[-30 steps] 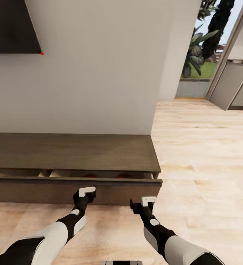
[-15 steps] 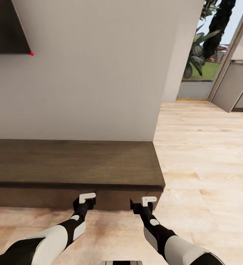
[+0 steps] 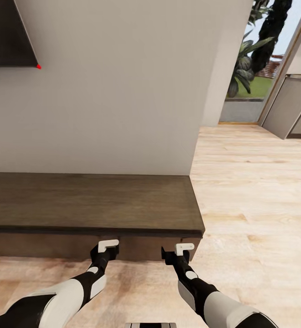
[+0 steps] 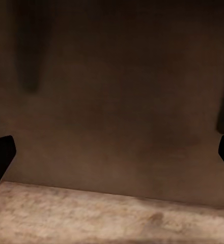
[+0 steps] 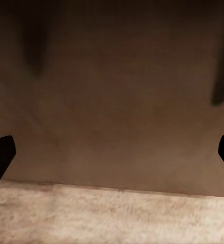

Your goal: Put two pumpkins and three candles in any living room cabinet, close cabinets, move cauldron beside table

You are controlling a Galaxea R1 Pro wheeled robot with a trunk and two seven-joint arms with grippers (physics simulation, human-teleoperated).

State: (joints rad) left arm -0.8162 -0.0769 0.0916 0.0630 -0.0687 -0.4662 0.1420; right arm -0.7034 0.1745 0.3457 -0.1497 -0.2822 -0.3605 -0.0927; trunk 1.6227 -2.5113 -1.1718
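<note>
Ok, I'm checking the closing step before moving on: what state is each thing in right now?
Cabinet: drawer front flush, closed; nothing on top.
Left hand: open, empty, at the cabinet front.
Right hand: open, empty, at the cabinet front near its right end.
TV: dark screen, a small red light at its corner.

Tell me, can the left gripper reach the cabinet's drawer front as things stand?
Probably yes. The left gripper hangs right in front of the cabinet, open, with nothing between them. In the left wrist view the dark drawer front is very close. The drawer looks shut.
</note>
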